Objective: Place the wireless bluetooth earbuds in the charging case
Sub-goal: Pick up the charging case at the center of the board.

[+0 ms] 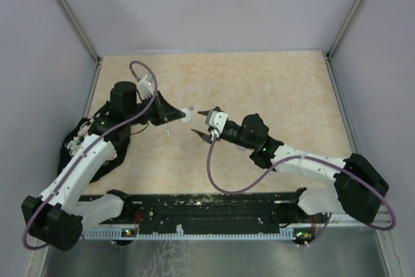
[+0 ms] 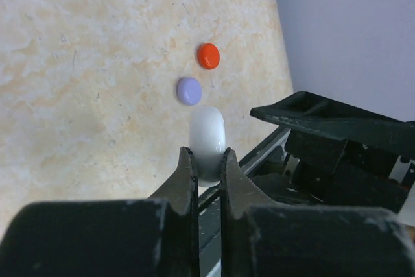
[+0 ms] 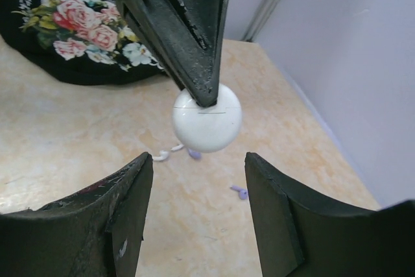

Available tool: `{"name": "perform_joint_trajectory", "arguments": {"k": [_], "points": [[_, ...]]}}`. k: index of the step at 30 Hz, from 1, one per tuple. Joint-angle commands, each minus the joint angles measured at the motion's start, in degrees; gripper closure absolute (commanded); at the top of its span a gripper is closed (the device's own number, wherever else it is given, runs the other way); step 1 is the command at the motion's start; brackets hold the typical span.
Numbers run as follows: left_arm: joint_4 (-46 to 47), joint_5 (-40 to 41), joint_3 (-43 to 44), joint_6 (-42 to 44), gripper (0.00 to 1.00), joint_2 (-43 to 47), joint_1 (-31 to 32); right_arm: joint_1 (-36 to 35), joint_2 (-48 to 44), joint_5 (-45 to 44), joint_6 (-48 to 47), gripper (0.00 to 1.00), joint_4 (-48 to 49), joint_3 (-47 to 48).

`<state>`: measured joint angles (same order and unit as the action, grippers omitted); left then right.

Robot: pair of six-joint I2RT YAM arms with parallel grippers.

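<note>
My left gripper [image 2: 207,152] is shut on the white round charging case [image 2: 207,135] and holds it above the table. In the right wrist view the same case [image 3: 207,118] hangs from the left gripper's dark fingers [image 3: 185,37], closed, with a thin seam line across it. My right gripper [image 3: 198,160] is open, its fingers on either side just short of the case and not touching it. Below on the table lie wireless earbuds: a white one [image 3: 161,156] and two lilac ones [image 3: 194,154] [image 3: 240,192]. From above, the case [image 1: 187,113] sits between both grippers [image 1: 202,124].
A red disc-shaped case [image 2: 208,56] and a lilac one [image 2: 189,90] lie on the beige table [image 1: 272,89]. A black floral cloth [image 3: 78,37] sits at the table's left side by the left arm. Grey walls bound the table at the back and sides.
</note>
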<state>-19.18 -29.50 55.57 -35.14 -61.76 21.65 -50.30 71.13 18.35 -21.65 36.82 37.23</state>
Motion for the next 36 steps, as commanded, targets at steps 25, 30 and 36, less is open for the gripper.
{"name": "perform_joint_trajectory", "arguments": {"k": [25, 30, 36], "points": [[-15.29, 14.02, 4.38, -40.47, 1.00, -2.05, 2.99, -8.22, 12.78, -16.06, -17.49, 0.52, 17.77, 1.97], [-14.52, 12.16, 2.81, -43.16, 1.00, -2.36, 3.05, -9.20, 15.51, -20.45, -19.86, 0.59, 22.63, 2.14], [-14.09, 12.72, 2.04, -44.99, 1.00, -1.58, 3.04, -9.50, 16.98, -21.22, -20.01, 0.70, 24.03, 2.75]]}}
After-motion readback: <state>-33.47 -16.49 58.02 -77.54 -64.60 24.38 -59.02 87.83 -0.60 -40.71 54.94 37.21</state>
